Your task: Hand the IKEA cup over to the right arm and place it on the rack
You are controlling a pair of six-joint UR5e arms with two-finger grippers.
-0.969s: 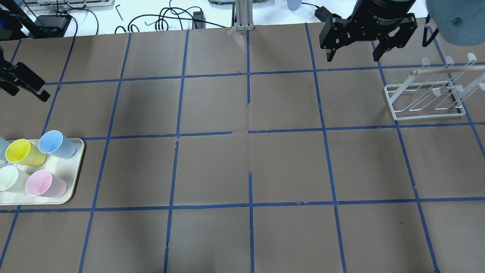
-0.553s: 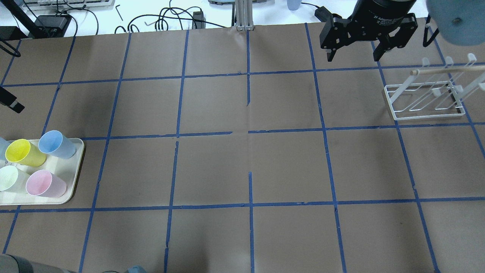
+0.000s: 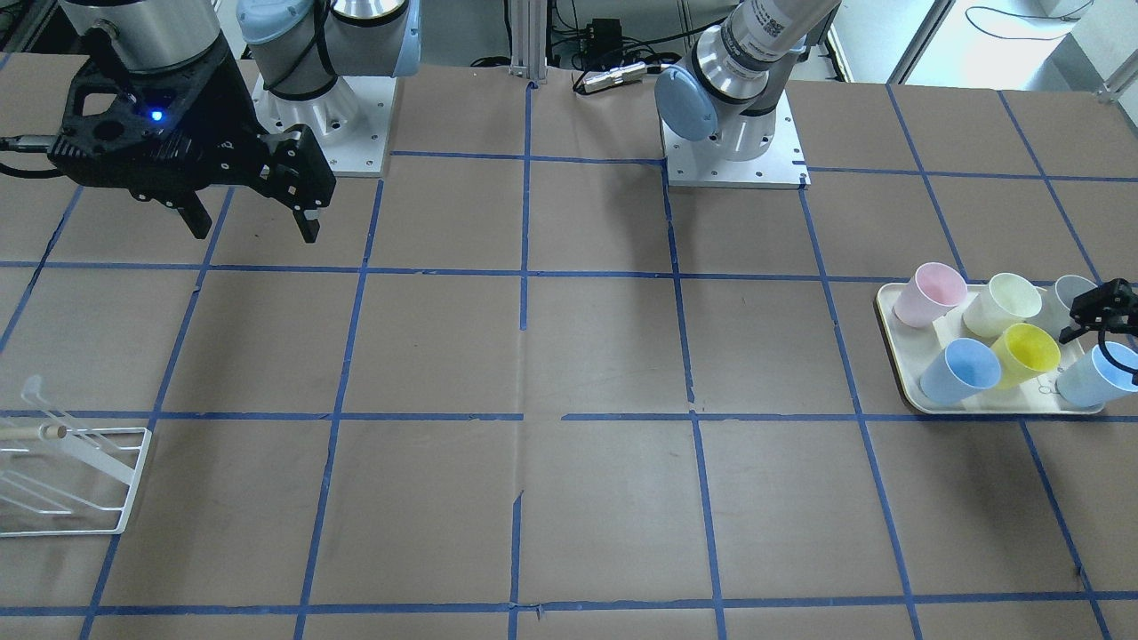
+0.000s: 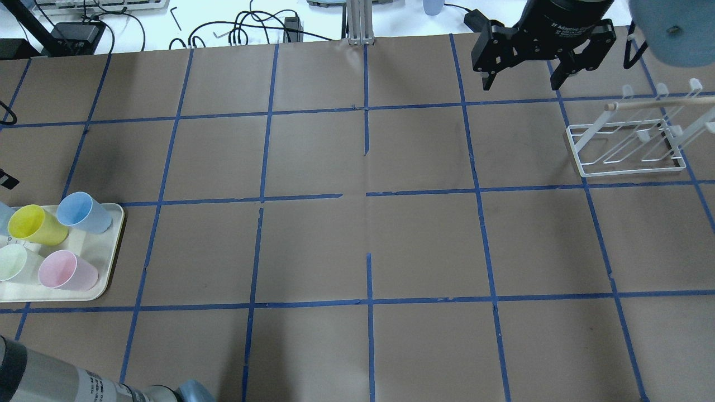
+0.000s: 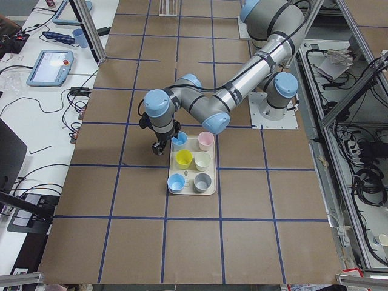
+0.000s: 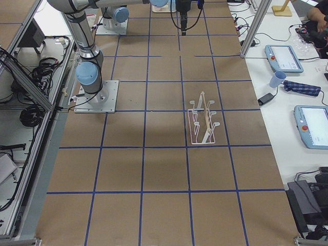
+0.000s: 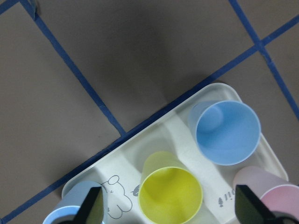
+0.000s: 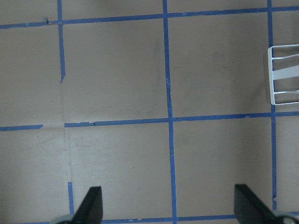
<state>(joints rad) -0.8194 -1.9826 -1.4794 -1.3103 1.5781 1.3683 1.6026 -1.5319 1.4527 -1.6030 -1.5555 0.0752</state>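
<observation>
Front-facing view: the small bright yellow plastic tumbler (image 3: 1027,354) stands on the cream plastic tray (image 3: 892,338) among 5 other cups, at one end of the brown worktop (image 3: 578,356). The left tool (image 3: 1102,311) hangs near it. The right tool (image 3: 252,222) hangs well apart, fingers spread.

Overhead view: the white wire rack (image 4: 625,153) sits near that right tool.

Left wrist view: the left tool's fingers are spread wide, the tumbler's mouth between them. The tumbler is upright, mouth up, long axis vertical. I'd centre over it, descend straight and close on its wall without nudging the blue neighbours.
</observation>
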